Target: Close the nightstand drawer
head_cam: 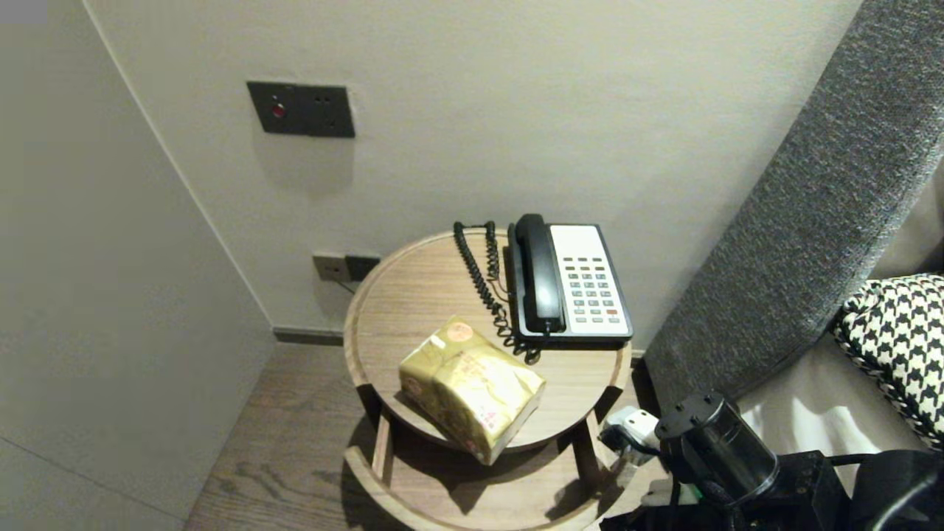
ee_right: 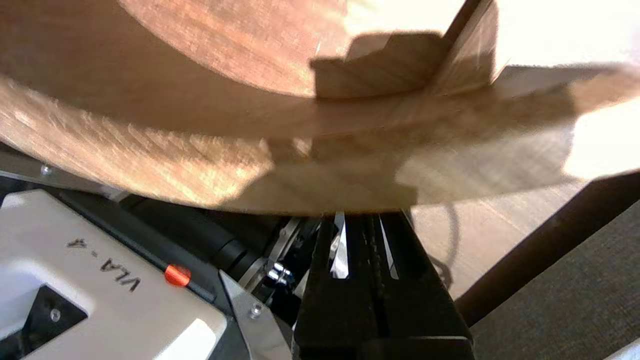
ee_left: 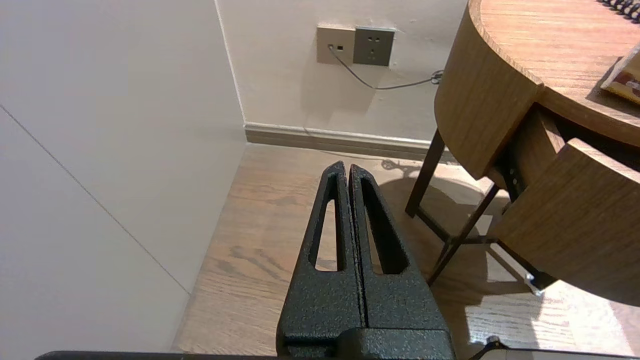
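Note:
A round wooden side table (head_cam: 413, 295) with an open drawer stands against the wall. On its top lie a yellow tissue pack (head_cam: 470, 387) near the front edge and a black-and-white desk phone (head_cam: 571, 284) with a coiled cord at the back right. My right arm (head_cam: 715, 442) shows at the bottom right, beside the open drawer (head_cam: 442, 501). My right gripper (ee_right: 367, 217) is shut and holds nothing, its tips hidden at the open drawer's front rim (ee_right: 200, 160). My left gripper (ee_left: 348, 167) is shut and empty, parked low over the wood floor left of the table (ee_left: 480, 100).
A grey padded headboard (head_cam: 811, 221) and a houndstooth pillow (head_cam: 896, 332) lie to the right. Wall sockets (ee_left: 355, 46) with a plugged cable sit behind the table, and a dark switch panel (head_cam: 301, 109) above. A side wall closes off the left. My white base (ee_right: 100, 285) is below the open drawer.

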